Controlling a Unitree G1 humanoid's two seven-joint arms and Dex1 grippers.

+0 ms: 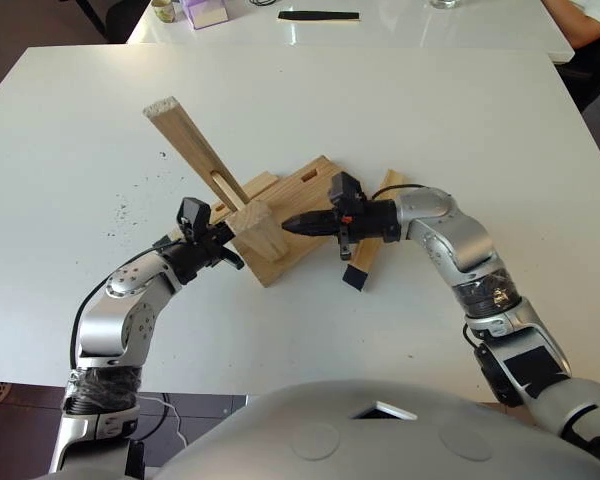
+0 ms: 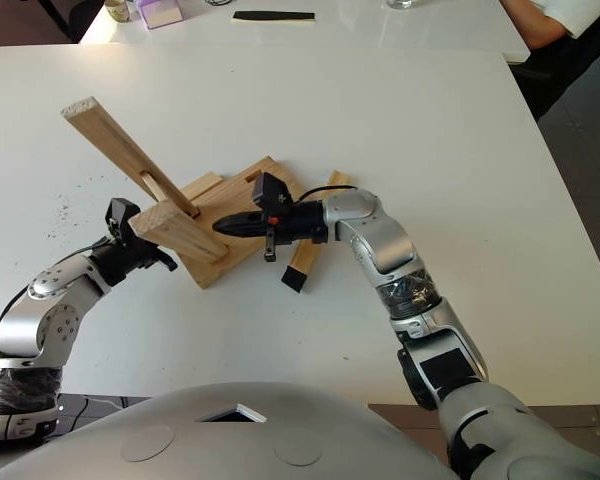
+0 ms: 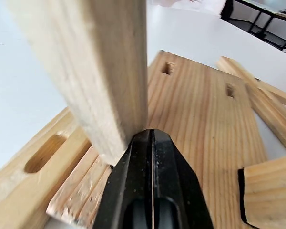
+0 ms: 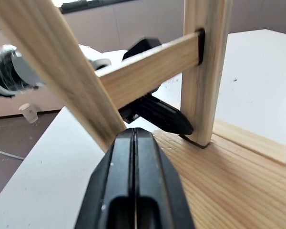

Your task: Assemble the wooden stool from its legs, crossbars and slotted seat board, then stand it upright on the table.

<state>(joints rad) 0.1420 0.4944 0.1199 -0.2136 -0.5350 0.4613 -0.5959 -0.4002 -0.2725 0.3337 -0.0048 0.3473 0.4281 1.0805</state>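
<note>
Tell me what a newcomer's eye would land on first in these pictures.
A pale wooden leg frame, two long square legs joined by a crossbar, tilts up from the flat slotted seat board at the middle of the white table. The black-fingered left gripper and right gripper, both shut, point at its base from either side.

The seat board (image 3: pixel 200 109) and tilted leg (image 1: pixel 195 150) are pale, bare-looking wood with clear grain, and the leg's sawn end is rough. The table (image 1: pixel 460 120) is white, smooth and faintly glossy. The left gripper (image 3: pixel 151 138) and right gripper (image 4: pixel 135 136) look matt black, perhaps plastic, and finely speckled.
</note>
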